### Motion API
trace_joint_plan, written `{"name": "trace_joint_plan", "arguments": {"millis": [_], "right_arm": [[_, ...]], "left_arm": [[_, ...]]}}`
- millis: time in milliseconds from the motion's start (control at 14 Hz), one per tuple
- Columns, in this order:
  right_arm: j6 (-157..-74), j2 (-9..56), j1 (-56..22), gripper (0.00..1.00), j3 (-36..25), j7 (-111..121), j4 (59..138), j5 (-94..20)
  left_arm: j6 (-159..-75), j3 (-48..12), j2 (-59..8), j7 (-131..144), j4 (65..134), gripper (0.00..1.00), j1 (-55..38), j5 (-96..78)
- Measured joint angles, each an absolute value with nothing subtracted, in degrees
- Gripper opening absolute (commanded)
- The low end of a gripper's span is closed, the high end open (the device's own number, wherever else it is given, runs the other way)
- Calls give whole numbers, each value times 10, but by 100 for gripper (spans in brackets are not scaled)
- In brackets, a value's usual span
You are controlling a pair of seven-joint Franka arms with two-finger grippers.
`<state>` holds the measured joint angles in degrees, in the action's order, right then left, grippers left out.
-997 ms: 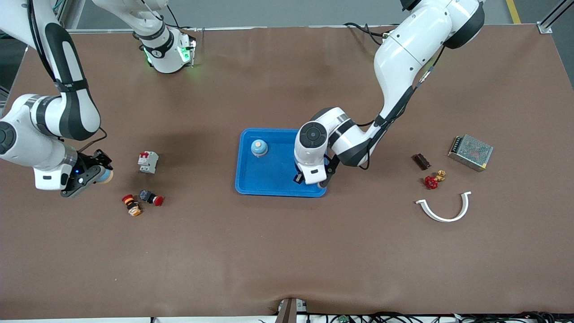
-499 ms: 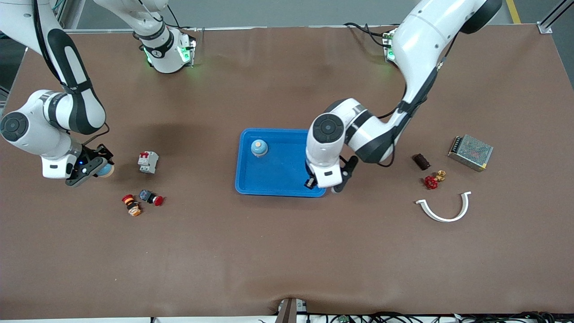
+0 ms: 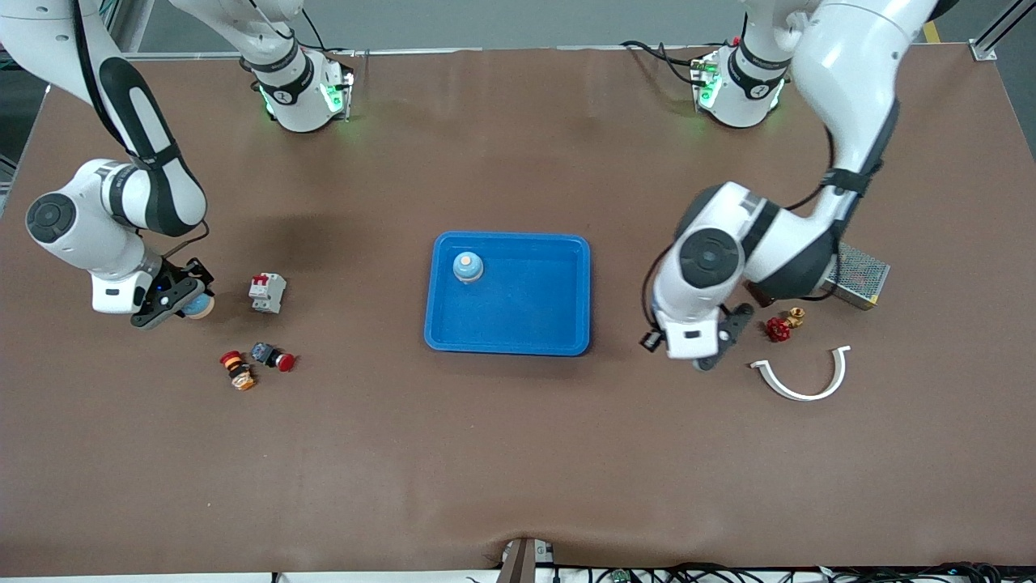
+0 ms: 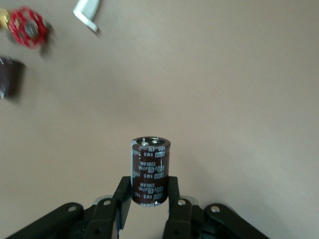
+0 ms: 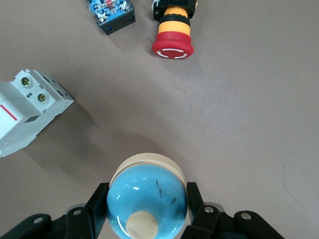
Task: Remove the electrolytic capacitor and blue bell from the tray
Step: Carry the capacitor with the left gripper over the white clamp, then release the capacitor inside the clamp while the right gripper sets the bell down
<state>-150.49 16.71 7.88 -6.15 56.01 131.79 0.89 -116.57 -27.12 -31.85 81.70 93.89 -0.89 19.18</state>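
My left gripper (image 3: 650, 341) is shut on a dark brown capacitor (image 4: 150, 172) and holds it upright above the bare mat, between the blue tray (image 3: 558, 320) and the red valve handle (image 3: 778, 329). In the left wrist view the fingers (image 4: 173, 194) clamp the capacitor's lower end. My right gripper (image 3: 188, 306) is shut on a blue bell (image 5: 147, 199) with a cream base, just above the mat beside the white circuit breaker (image 3: 267, 292). A second blue bell (image 3: 468, 265) stands in the tray's corner toward the right arm's end.
A red emergency button (image 3: 273, 357) and an orange-striped part (image 3: 236, 370) lie nearer the camera than the breaker. At the left arm's end lie a brown block (image 4: 10, 78), a white curved bracket (image 3: 801, 376) and a metal mesh power supply (image 3: 858, 271).
My left arm has carried the capacitor from over the tray's edge out over the mat toward the left arm's end. My right gripper with the bell has shifted slightly toward the breaker.
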Motion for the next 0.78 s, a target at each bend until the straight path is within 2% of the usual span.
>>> {"name": "trace_joint_plan", "arguments": {"millis": [784], "right_arm": [[-1579,215,79,40,-59,560,1332,9]], "left_arm": [[-1167,-279,-315,456,977,0,193,213]]}}
